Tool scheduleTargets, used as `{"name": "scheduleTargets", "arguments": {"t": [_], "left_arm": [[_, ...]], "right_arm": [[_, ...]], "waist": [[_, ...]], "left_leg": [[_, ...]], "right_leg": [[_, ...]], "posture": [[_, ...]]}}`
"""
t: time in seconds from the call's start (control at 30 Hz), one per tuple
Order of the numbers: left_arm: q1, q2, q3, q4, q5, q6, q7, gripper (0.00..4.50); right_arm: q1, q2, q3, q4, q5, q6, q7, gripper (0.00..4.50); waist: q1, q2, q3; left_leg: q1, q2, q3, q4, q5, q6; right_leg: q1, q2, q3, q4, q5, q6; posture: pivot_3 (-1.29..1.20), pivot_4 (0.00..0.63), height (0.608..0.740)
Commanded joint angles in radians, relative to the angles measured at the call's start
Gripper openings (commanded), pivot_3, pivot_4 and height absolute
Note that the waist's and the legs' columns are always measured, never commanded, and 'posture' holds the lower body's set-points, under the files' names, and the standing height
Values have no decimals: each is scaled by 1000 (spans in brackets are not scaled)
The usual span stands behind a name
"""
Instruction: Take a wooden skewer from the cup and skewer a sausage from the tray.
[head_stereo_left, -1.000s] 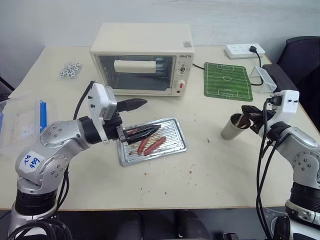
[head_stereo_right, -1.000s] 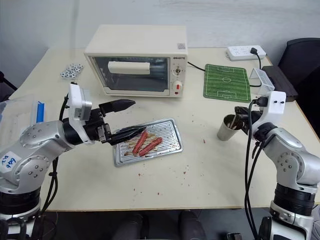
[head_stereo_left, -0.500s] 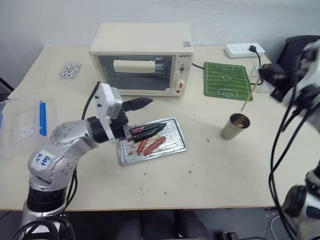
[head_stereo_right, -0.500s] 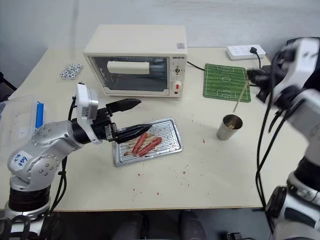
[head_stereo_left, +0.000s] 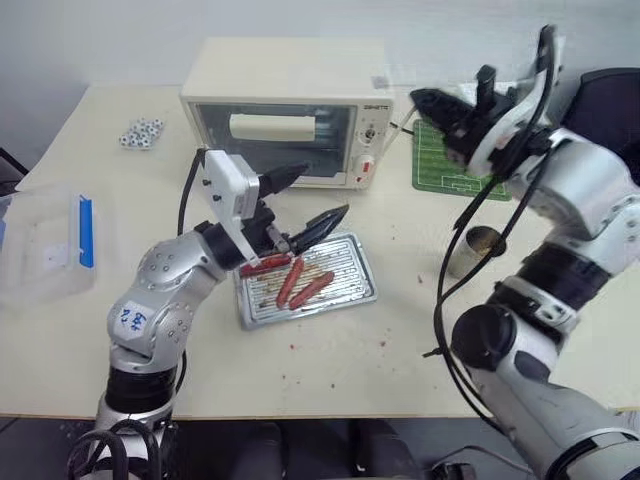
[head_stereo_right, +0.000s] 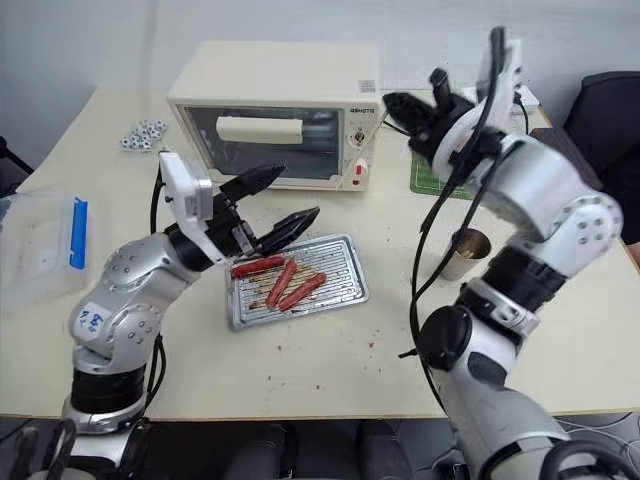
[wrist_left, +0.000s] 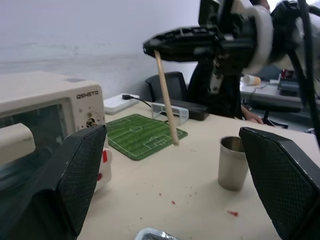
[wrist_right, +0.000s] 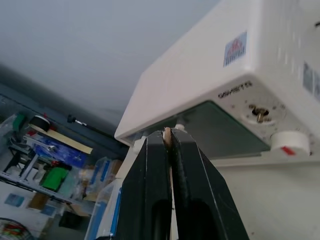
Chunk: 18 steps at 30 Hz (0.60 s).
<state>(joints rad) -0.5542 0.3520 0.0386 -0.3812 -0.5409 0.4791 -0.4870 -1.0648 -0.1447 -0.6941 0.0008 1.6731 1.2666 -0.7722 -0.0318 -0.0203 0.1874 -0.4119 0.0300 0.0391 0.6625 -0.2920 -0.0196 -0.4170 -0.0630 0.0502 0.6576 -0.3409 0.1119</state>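
My right gripper (head_stereo_left: 420, 98) is raised in front of the toaster oven's right end and is shut on the wooden skewer (wrist_left: 166, 100). The skewer hangs down from the fingertips, clear of the table. The grey cup (head_stereo_left: 472, 250) stands on the table below and to the right, partly behind my right arm. The silver tray (head_stereo_left: 350, 262) lies in front of the oven with three reddish-brown sausages (head_stereo_left: 290, 283) on it. My left gripper (head_stereo_left: 308, 200) hovers above the tray's back edge, open and empty, its wide black fingers (wrist_left: 75, 180) pointing toward the skewer.
A cream toaster oven (head_stereo_left: 285, 110) stands behind the tray. A green football-pitch mat (wrist_left: 142, 135) and a white power strip (wrist_left: 120, 102) lie at the back right. A clear plastic box (head_stereo_left: 45, 245) sits at the left edge, and small black-and-white pieces (head_stereo_left: 140, 135) lie at the back left.
My right gripper has lifted the skewer out of the cup and swung it up and to the left, rolling the wrist. My left gripper has risen slightly over the tray and tilted upward.
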Motion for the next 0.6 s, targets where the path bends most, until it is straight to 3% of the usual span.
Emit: {"name": "scheduleTargets", "arguments": {"t": [0.03,0.2,0.57,0.6], "left_arm": [[-37,-22,3,30,45,-73,14,4500],[-53,-72,-12,88,60,-113,8,4500],[-86,-105,-58,117,108,-156,-8,4500],[-89,-111,-54,119,107,-159,-5,4313]], "right_arm": [[23,-15,87,-60,221,-193,-135,48],[80,-47,188,-88,299,-325,-163,48],[106,-45,256,-128,299,-435,-138,48],[106,-46,260,-129,299,-442,-137,17]], "waist": [[-2,0,0],[-7,0,0],[-17,0,0],[-17,0,0]], "left_leg": [[0,0,0,0,0,0],[1,1,1,0,0,2],[1,1,0,0,0,2],[1,1,0,0,0,2]], "right_leg": [[0,0,-1,0,0,1],[0,1,-5,0,1,2],[0,0,-5,0,1,2],[0,0,-5,0,1,2]], "posture": [[0,150,740],[0,150,740],[0,150,740],[0,150,740]]}}
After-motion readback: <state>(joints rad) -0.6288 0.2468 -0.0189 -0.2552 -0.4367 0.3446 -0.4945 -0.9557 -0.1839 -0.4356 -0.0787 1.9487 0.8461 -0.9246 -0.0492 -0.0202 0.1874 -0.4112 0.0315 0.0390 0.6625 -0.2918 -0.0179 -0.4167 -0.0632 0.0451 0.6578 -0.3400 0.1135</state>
